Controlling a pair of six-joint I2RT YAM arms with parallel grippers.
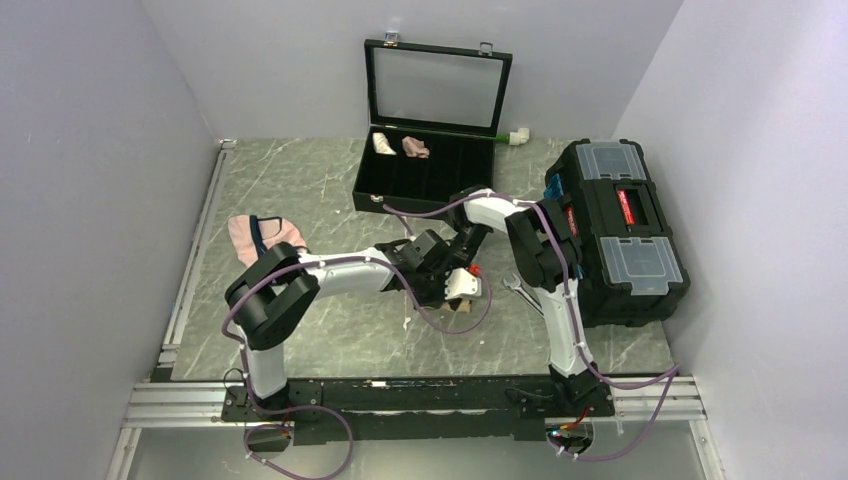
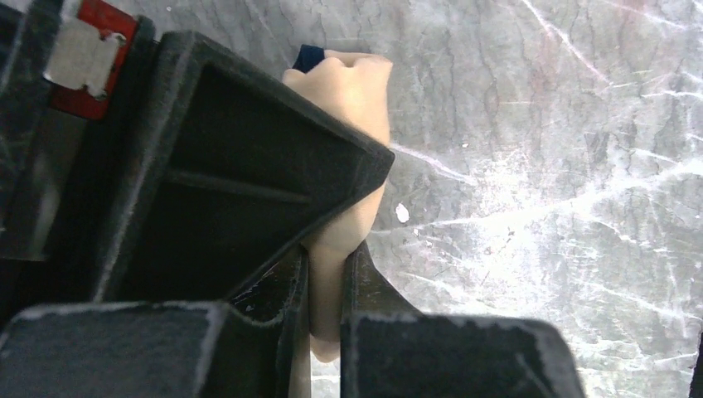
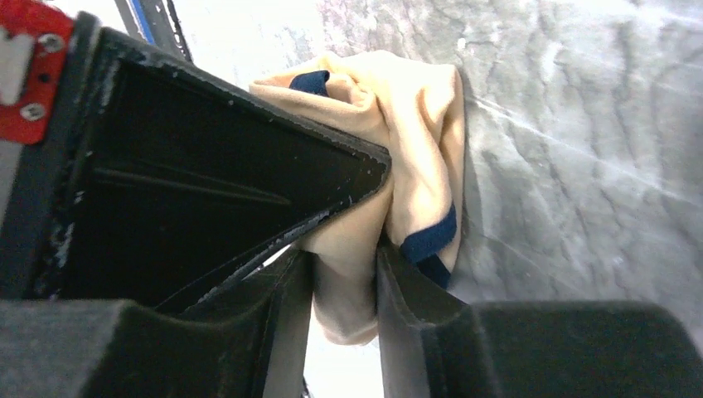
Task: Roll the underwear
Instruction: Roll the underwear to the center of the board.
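The left gripper [image 2: 326, 278] pinches the tan underwear [image 2: 352, 91] between narrow jaws, left of the toolbox [image 1: 620, 240]; the right gripper [image 3: 344, 278] clamps the same cloth, navy edging showing.

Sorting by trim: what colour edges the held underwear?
Dark navy on the underwear, clearest in right wrist view.

— From where do we look down?
— From high behind the black arm bases [image 1: 262, 392], facing forward and down over the grey marbled table [image 1: 330, 340]. From that far off, the tan-beige soft fabric underwear with dark navy edging [image 3: 414, 124] is nearly lost under the arms.
— And our wrist cameras?
— Each peers along its own black fingers [image 2: 377, 290], very close to the underwear, with the table just behind it.
— What do we share?
— All three views share the table around the underwear.
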